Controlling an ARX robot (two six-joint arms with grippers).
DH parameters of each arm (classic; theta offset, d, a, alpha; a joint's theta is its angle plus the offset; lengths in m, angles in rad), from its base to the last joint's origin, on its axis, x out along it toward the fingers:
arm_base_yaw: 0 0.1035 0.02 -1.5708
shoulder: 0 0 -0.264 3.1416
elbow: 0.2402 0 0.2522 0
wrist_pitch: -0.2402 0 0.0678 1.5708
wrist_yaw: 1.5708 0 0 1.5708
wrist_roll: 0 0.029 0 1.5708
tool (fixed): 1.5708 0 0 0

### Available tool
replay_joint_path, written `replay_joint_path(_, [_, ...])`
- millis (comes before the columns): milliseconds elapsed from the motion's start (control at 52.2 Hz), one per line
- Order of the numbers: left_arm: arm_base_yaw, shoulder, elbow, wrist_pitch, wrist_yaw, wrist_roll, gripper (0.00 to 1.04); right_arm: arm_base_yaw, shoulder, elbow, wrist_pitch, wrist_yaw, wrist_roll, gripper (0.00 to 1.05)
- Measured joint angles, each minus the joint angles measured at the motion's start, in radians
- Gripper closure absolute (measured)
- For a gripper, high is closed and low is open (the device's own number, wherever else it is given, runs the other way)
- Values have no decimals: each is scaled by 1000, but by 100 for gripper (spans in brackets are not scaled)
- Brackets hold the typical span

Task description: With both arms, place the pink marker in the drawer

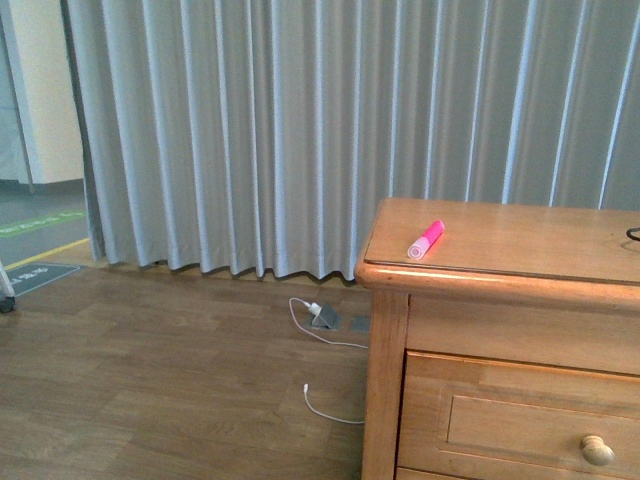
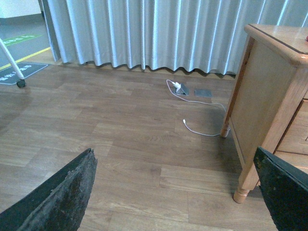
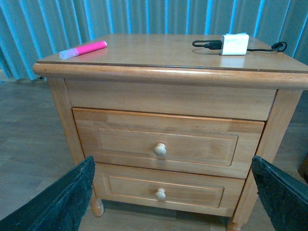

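Note:
The pink marker (image 1: 426,240) lies on top of a wooden nightstand (image 1: 520,300), near its far left corner; it also shows in the right wrist view (image 3: 83,49). The top drawer (image 3: 166,142) is shut, with a round pale knob (image 3: 160,149); the front view shows it too (image 1: 530,425). My right gripper (image 3: 173,202) is open and empty, standing back from the drawer fronts. My left gripper (image 2: 175,192) is open and empty, low over the wooden floor to the left of the nightstand. Neither arm shows in the front view.
A second, lower drawer (image 3: 163,190) is shut. A white charger with a black cable (image 3: 234,44) lies on the nightstand top. A white cable and plug (image 1: 318,315) lie on the floor by the grey curtain (image 1: 300,130). A nightstand leg (image 2: 242,185) is near my left gripper.

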Motion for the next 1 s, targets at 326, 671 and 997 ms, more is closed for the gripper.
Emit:
replay_joint_path(326, [0,0,0,0,0,0,6,0,0,0,0,0,0,8])
replay_joint_path(671, [0,0,0,0,0,0,6,0,0,0,0,0,0,8])
replay_joint_path(997, [0,0,0,0,0,0,6,20,13,11,-41,67,-8,8])
